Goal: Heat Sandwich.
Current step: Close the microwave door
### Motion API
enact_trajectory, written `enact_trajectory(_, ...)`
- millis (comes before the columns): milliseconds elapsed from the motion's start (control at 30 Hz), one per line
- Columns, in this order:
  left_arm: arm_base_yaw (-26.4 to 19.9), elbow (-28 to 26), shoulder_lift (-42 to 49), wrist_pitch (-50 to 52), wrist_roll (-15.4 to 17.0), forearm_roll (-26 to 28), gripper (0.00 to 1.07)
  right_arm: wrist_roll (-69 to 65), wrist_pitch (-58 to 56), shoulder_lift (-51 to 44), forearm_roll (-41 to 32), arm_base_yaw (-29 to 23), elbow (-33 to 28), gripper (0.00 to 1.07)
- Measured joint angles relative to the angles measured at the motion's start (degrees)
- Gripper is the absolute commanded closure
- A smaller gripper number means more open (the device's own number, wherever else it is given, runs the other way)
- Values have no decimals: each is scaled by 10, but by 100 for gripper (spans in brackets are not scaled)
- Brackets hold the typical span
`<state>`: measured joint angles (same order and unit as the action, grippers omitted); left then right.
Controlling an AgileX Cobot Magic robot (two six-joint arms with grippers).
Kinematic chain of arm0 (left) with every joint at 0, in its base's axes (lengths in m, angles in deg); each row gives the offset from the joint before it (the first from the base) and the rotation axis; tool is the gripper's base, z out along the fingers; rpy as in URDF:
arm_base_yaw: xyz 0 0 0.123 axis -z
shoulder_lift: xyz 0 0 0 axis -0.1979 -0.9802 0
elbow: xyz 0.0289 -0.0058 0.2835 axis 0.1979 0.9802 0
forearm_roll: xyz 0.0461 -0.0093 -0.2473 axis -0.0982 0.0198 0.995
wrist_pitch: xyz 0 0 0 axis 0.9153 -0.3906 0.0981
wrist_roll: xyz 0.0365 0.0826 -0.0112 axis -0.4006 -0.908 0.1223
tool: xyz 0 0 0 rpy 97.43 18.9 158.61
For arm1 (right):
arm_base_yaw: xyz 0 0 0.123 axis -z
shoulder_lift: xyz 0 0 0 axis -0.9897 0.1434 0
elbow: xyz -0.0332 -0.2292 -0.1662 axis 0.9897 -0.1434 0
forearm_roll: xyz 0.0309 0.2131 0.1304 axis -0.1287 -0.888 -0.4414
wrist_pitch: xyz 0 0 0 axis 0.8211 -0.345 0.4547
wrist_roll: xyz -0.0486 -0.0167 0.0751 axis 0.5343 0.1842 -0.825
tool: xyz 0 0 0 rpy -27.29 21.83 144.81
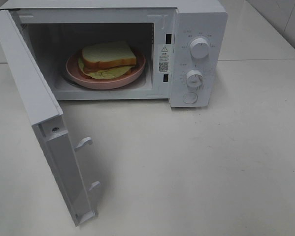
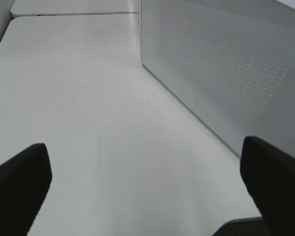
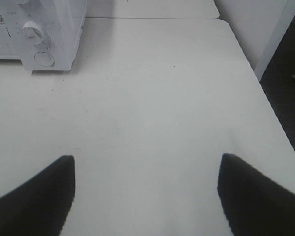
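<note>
Black fingers [image 2: 19,183] of the left hand [image 2: 147,196] stand wide apart with nothing between them, only bare white tabletop [image 2: 78,98] below. This hand does not show in the high view. Just to its right rises a white perforated panel, the outer face of the microwave door [image 2: 226,64].

Seen from above, the door [image 1: 39,113] hangs open at the left of the microwave [image 1: 196,19], its free edge swung toward the near side. Two white latch hooks [image 1: 83,142] stick out of that edge.

Inside the open cavity sits a round pink plate [image 1: 132,74], and the sandwich [image 1: 108,55] lies on it: white bread with a tan crust on top, pale green leaf showing at its near edge. The sandwich sits toward the far side of the plate, within the rim.

Right of the cavity is the control panel, with an upper knob [image 1: 200,48], a lower knob [image 1: 194,77] and a round button [image 1: 190,98] beneath them.

Farther right, the right hand [image 3: 145,196] is spread wide and holds nothing, over open tabletop. It sits near and to the right of the microwave, well apart from it. Its wrist view catches the panel's lower knob [image 3: 33,30] and button [image 3: 44,59] at the far left. It too is out of the high view.
</note>
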<state>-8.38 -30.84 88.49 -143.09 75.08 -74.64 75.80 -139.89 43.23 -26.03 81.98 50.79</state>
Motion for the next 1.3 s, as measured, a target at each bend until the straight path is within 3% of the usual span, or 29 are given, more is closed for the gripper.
enact_trajectory(533, 0, 0, 0, 0, 0, 0, 7, 0, 0, 0, 0, 0, 0, 31)
enact_trajectory(833, 0, -13, -23, 14, 1, 1, 16, -1, 1, 0, 0, 0, 0, 31)
enact_trajectory(867, 0, -19, -45, 30, 1, 1, 20, -1, 1, 0, 0, 0, 0, 31)
enact_trajectory(933, 0, -21, -68, 45, 1, 0, 37, -1, 1, 0, 0, 0, 0, 31)
enact_trajectory(967, 0, -21, -68, 45, 1, 0, 37, -1, 1, 0, 0, 0, 0, 31)
enact_trajectory(1000, 0, -21, -78, 51, 1, 0, 45, -1, 1, 0, 0, 0, 0, 31)
enact_trajectory(1033, 0, -21, -103, 62, 1, 0, 64, -1, 1, 0, 0, 0, 0, 31)
enact_trajectory(1100, 0, -21, -129, 77, 1, 0, 79, -1, 1, 0, 0, 0, 0, 31)
enact_trajectory(1133, 0, -21, -129, 77, 1, 0, 79, -1, 1, 0, 0, 0, 0, 31)
enact_trajectory(1167, 0, -21, -151, 89, 1, 0, 92, -1, 1, 0, 0, 0, 0, 31)
enact_trajectory(1233, 0, -21, -178, 107, 1, -1, 103, -1, 1, 0, 0, 0, 0, 31)
enact_trajectory(1300, 0, -21, -201, 130, 1, -1, 107, -1, 1, 0, 0, 0, 0, 31)
